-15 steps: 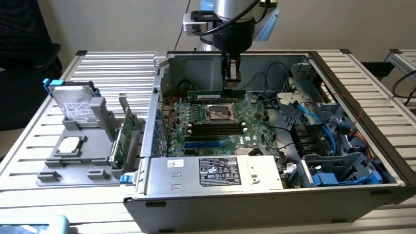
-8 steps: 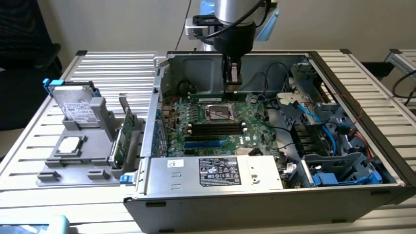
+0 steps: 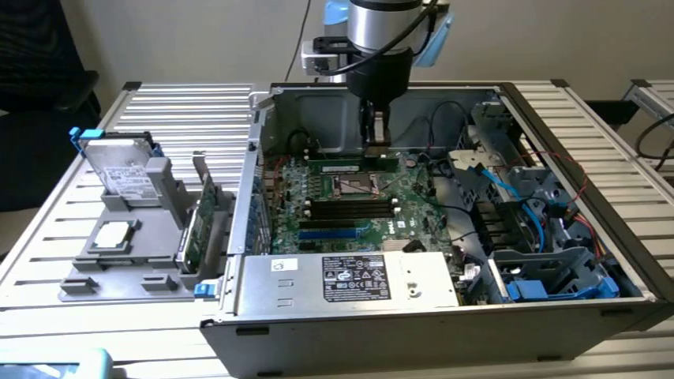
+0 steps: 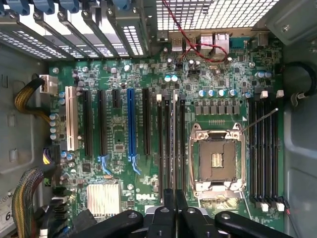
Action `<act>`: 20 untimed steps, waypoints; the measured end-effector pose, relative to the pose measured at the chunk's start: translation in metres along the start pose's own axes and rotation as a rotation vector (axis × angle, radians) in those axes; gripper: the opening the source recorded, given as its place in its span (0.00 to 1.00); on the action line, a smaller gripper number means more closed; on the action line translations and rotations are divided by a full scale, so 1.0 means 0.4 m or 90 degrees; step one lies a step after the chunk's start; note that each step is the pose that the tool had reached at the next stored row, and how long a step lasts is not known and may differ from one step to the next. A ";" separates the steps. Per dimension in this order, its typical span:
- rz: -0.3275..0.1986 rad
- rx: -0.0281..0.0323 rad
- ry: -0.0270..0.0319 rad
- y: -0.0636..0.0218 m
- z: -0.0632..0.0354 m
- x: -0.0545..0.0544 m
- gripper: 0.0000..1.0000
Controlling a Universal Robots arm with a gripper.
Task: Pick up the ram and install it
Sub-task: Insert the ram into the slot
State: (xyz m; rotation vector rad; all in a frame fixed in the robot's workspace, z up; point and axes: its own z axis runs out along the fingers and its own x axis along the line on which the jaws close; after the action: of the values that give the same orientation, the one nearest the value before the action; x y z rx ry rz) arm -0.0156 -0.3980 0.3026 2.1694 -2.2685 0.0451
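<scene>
While the gripper point(image 3: 376, 142) hangs low inside the open computer case point(image 3: 316, 316), its jaws are drawn together – they pinch a ram. The ram point(image 3: 343, 168) is held on edge in the air above the board, near the CPU socket point(image 3: 353, 188). Its long axis runs along the slot rails, and the gripper sits at the end toward the exterior view's right — gripping it by that end. Counted: one arm, one ram, two banks of slot rails flanking the socket.
</scene>
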 end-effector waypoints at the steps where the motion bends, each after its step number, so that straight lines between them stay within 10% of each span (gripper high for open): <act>1: 0.000 0.0000 0.0000 0.000 0.004 0.000 0.12; 20: 0.000 -0.0027 0.0013 -0.006 0.086 -0.002 0.12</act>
State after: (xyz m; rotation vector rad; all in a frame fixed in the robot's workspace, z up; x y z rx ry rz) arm -0.0127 -0.3983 0.2682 2.1669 -2.2649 0.0425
